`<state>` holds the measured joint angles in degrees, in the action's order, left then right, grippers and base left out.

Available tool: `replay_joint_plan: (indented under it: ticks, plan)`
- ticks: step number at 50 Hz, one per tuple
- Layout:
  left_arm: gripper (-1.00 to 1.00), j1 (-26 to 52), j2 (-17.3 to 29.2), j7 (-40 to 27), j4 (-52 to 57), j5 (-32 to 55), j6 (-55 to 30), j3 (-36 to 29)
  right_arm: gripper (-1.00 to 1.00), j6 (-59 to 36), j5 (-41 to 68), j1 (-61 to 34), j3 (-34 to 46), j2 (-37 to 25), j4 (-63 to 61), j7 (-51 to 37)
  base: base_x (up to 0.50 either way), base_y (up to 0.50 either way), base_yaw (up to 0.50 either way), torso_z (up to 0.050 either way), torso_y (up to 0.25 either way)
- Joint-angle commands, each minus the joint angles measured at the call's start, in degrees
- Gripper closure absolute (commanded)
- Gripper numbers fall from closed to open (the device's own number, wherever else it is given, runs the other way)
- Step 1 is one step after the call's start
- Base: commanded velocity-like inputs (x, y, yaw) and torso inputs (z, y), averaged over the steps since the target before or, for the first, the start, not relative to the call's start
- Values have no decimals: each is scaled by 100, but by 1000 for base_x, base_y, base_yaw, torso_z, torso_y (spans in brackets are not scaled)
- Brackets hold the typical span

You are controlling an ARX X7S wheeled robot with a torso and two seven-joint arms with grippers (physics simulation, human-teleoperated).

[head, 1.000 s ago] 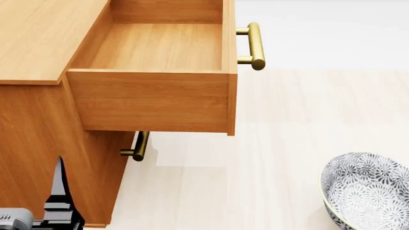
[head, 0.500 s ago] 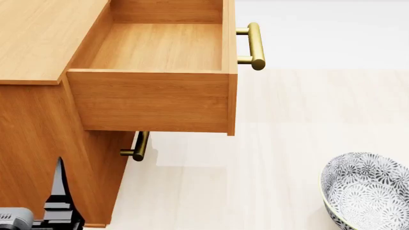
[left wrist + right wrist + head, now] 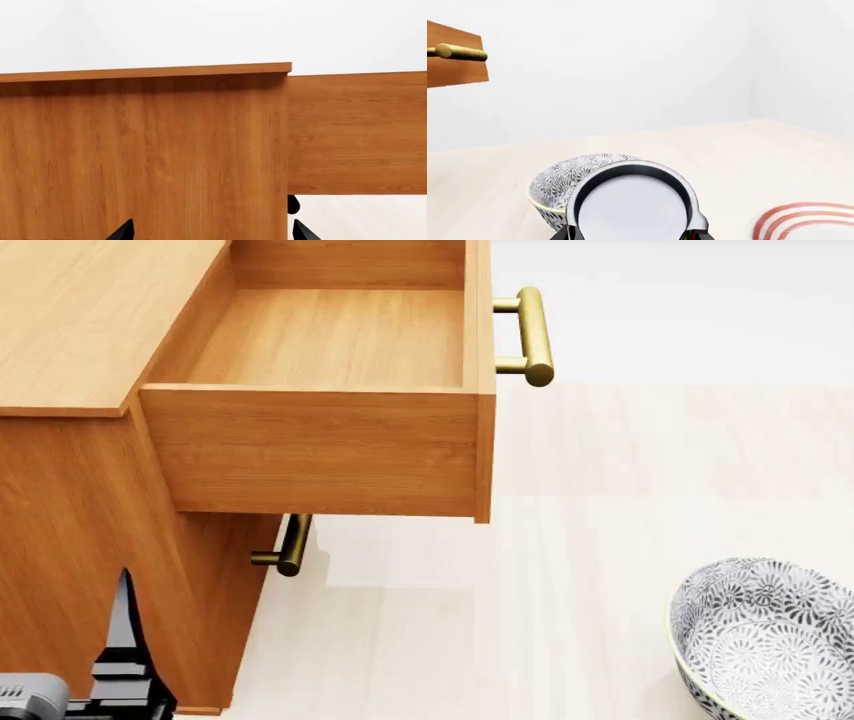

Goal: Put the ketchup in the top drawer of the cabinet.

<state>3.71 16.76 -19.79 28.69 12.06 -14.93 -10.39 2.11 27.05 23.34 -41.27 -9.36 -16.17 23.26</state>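
Note:
In the right wrist view the ketchup (image 3: 630, 202) fills the space between my right gripper's fingers, showing its round silver lid; my right gripper (image 3: 634, 235) is shut on it. The head view shows neither this gripper nor the can. The cabinet (image 3: 80, 330) stands at the left of the head view with its top drawer (image 3: 334, 340) pulled out and empty, its brass handle (image 3: 534, 335) pointing right. My left gripper (image 3: 213, 232) is open, low beside the cabinet's side wall (image 3: 147, 155), nothing between its fingertips (image 3: 123, 230).
A grey-white patterned bowl (image 3: 767, 635) sits on the pale floor at the right, just behind the can (image 3: 564, 175). A red-ringed plate (image 3: 800, 220) lies to the right of it. The lower drawer's brass handle (image 3: 287, 545) juts out under the open drawer.

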Motion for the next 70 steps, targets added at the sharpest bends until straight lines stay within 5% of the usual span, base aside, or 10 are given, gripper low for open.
replay_joint_plan:
  ticks: [1, 30, 50, 70]
  plan:
    - [-100, 5, 22, -10, -12, 57, 23, 15, 100, -480, 434, -34, -251, -267, -1558, -554, 0, 0, 0, 0, 0]
    - [-100, 137, 62, -18, -150, 125, 36, -34, 100, -2472, 1819, -1143, -767, -2055, -3571, -2722, 0, 0, 0, 0, 0]
    - [-100, 219, 100, -35, -116, 188, -34, -64, 100, -3254, 3057, -2516, -727, -3636, -3400, -3997, 0, 0, 0, 0, 0]
    - [-100, 290, 118, -23, -263, 253, 6, -85, 100, -3289, 3738, -5413, 1875, -5022, -2662, -5142, 0, 0, 0, 0, 0]
